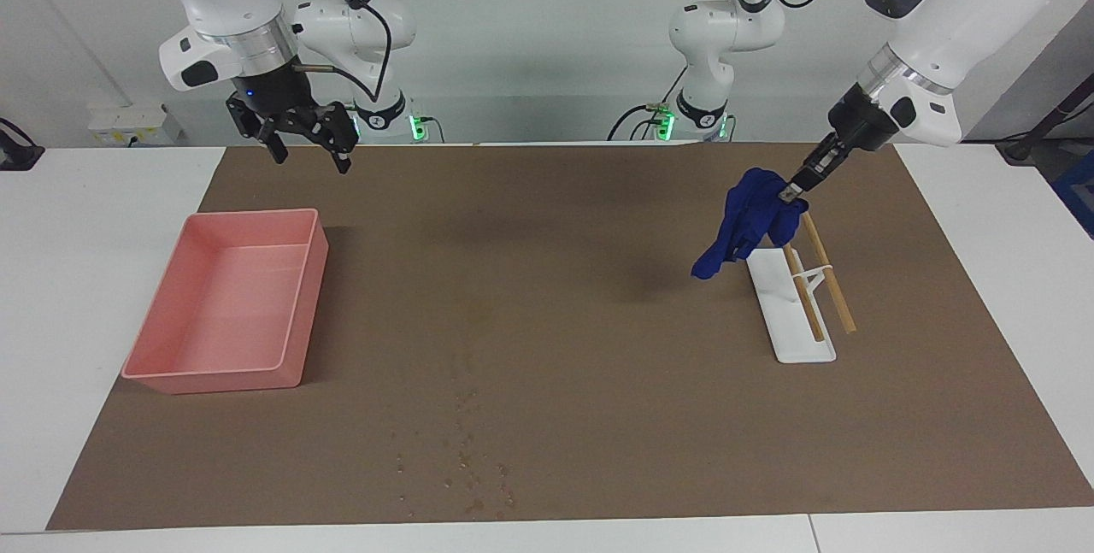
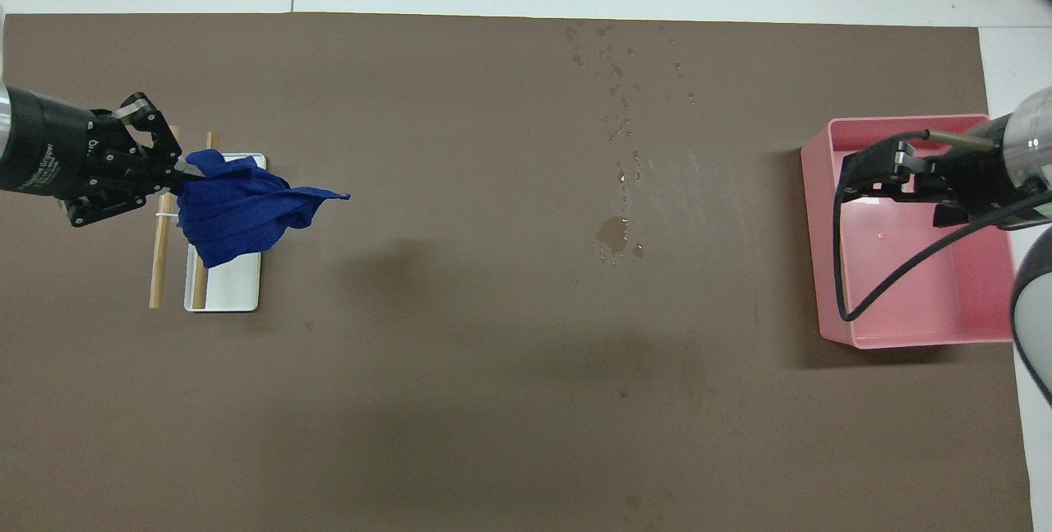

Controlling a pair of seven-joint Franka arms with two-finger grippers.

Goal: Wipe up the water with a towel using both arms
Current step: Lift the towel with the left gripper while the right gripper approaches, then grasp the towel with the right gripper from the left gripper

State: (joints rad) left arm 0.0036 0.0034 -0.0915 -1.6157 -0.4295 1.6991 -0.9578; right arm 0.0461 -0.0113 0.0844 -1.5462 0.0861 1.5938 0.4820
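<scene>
We see the left gripper pinched tight on a bunched blue towel, which hangs clear in the air over the white rack with two wooden rods at the left arm's end of the table. The right gripper waits with fingers spread and nothing in them, raised over the pink bin at the right arm's end. We spot the water as one small puddle mid-mat with droplets scattered from it toward the mat edge farthest from the robots. Brown mat covers a white table; plain white wall by the arm bases.
</scene>
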